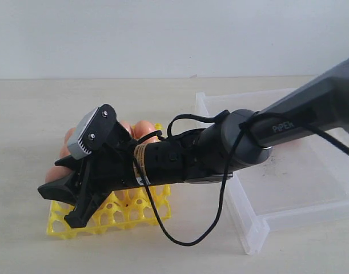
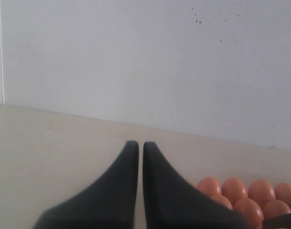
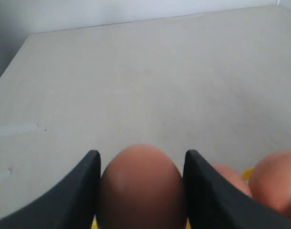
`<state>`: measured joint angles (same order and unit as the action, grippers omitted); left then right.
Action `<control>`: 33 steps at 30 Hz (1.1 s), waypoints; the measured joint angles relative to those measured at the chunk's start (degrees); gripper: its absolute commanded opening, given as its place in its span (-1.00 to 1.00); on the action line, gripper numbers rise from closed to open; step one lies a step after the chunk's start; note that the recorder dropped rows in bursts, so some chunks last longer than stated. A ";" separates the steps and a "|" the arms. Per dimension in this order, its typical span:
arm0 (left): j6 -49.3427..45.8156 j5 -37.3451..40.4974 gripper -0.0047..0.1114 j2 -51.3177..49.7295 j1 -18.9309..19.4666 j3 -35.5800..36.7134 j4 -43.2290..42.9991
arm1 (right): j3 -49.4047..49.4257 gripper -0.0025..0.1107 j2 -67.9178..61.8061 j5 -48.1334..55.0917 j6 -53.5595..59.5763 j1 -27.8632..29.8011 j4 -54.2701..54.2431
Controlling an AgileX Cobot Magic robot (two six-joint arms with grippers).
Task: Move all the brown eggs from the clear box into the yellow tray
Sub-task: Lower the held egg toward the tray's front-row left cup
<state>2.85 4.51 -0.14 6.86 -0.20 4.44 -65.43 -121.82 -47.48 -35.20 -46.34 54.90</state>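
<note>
Pale worktop (image 1: 37, 114); at eight o'clock, right hand (image 3: 142, 154) clamps a brown egg (image 3: 140, 191) over yellow tray (image 1: 128, 214); off-centre release may crack seated eggs (image 1: 143, 128).

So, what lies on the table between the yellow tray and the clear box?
Bare table, seen in the exterior view; only the right arm and its black cable cross over it.
</note>
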 measured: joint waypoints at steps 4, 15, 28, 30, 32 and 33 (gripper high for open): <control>0.00 0.00 -0.85 0.00 0.00 0.00 0.00 | -1.98 -0.96 -2.21 0.00 -1.14 0.00 1.14; 0.00 0.00 -0.85 0.00 0.00 0.00 0.00 | -7.49 -0.96 -4.84 1.66 -13.30 0.00 6.73; 0.00 0.00 -0.85 0.00 0.00 0.00 0.00 | -9.18 -0.96 -4.93 4.35 -18.39 0.00 10.28; 0.00 0.00 -0.85 0.00 0.00 0.00 0.00 | -9.18 -0.96 -4.93 4.58 -18.39 0.00 10.28; 0.00 0.00 -0.85 0.00 0.00 0.00 0.00 | -9.18 -0.96 -4.96 4.73 -18.65 0.00 10.28; 0.00 0.00 -0.85 0.00 0.00 0.00 0.00 | -9.18 -0.96 -4.96 4.73 -18.65 0.00 10.28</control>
<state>2.85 4.51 -0.14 6.86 -0.20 4.44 -74.61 -126.78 -42.75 -53.85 -46.34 65.18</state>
